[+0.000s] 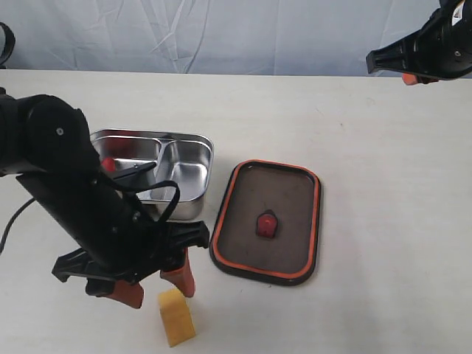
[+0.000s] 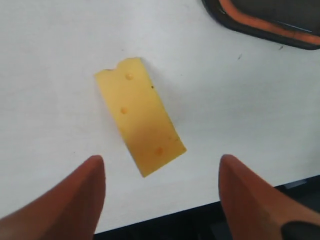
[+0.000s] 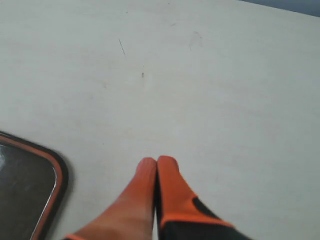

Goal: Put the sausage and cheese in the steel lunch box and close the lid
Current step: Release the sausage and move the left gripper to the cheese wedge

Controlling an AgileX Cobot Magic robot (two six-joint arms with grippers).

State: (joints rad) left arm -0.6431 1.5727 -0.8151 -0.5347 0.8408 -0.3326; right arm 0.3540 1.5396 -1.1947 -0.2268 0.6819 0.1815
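Lying nearest to the front edge of the table (image 1: 369, 184), the cheese (image 1: 175, 317) is a small yellow-orange wedge with shallow round dimples and a matte, waxy-looking face. Just above it hangs the left gripper (image 1: 156, 286), its two orange fingers (image 2: 80, 195) spread wide apart and holding nothing. In the left wrist view the cheese sits between them but turned at an angle to their line.

I think this angle is the main risk. If the fingers close on the corners and not on the flat sides, the block may twist or squirt out. The table edge is near in that view, so a push could send the block over it. A descent that is too deep could also press the fingertips on the table.

A little further lies the lid (image 1: 267, 221), flat beside the steel lunch box (image 1: 199, 141). The lid is dark and smoky, with an orange band around its rounded rim and a red valve (image 1: 266, 224) in the centre.

The box is shiny metal with two compartments and rounded corners. A small red piece, probably the sausage (image 1: 108, 164), shows in its left compartment, mostly hidden by the arm.

Farthest away, the right gripper (image 3: 157, 162) waits over bare table with its fingers pressed together, empty.
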